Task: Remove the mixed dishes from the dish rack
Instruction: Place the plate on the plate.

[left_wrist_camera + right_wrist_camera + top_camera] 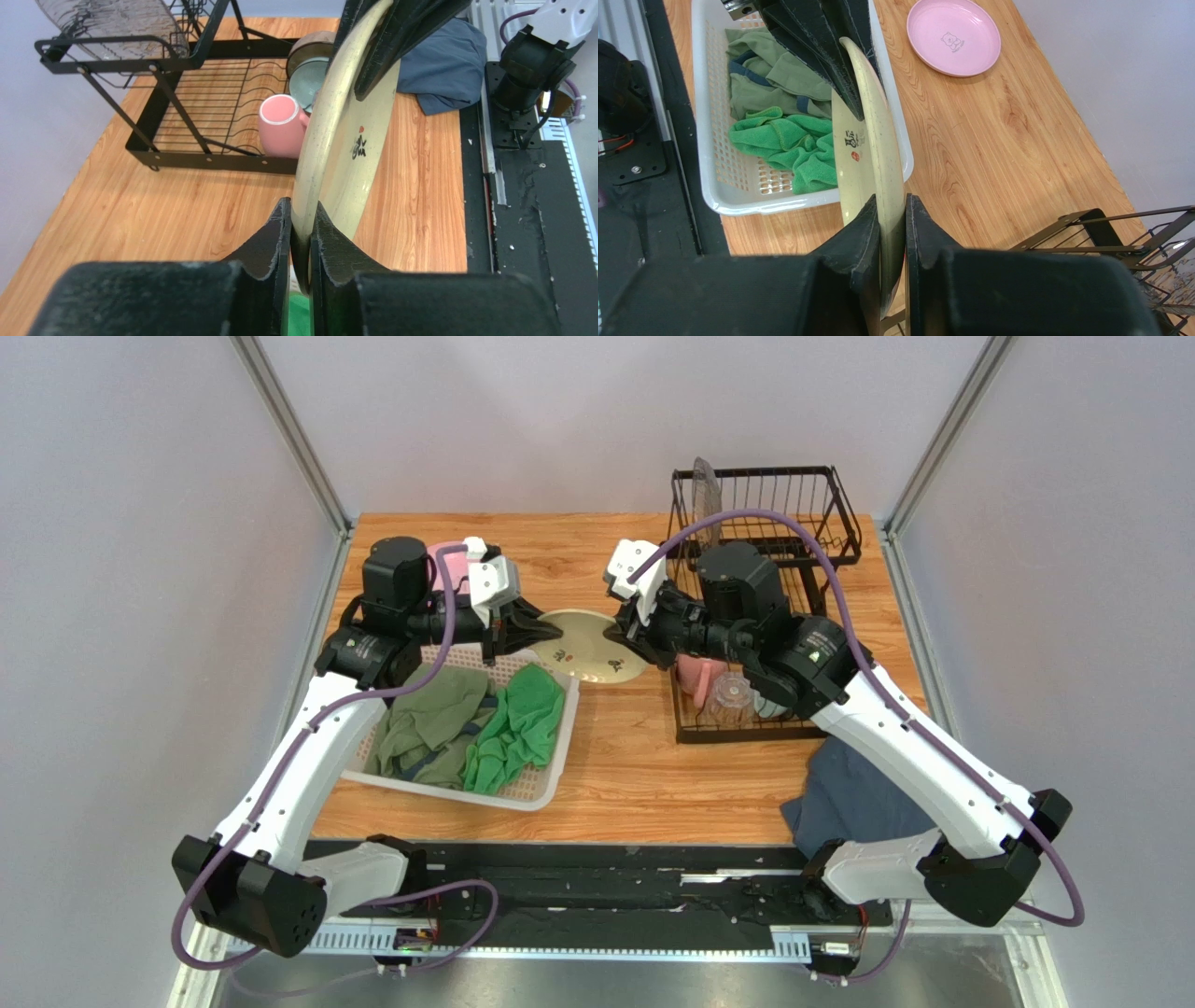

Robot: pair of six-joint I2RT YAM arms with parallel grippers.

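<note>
Glossy cream plate (593, 647), dark printed marks on upper face

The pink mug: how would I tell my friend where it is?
Find the black wire dish rack on the table, right side. On its flat lower tray sits the pink mug, the only pink thing there, beside a teal bowl.

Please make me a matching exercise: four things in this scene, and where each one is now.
1. cream plate
2. pink plate
3. pink mug
4. green cloth

a. in the rack
b. between left gripper and right gripper
c. flat on the table
d. in the basket

Pairs: 1-b, 2-c, 3-a, 4-d
</note>
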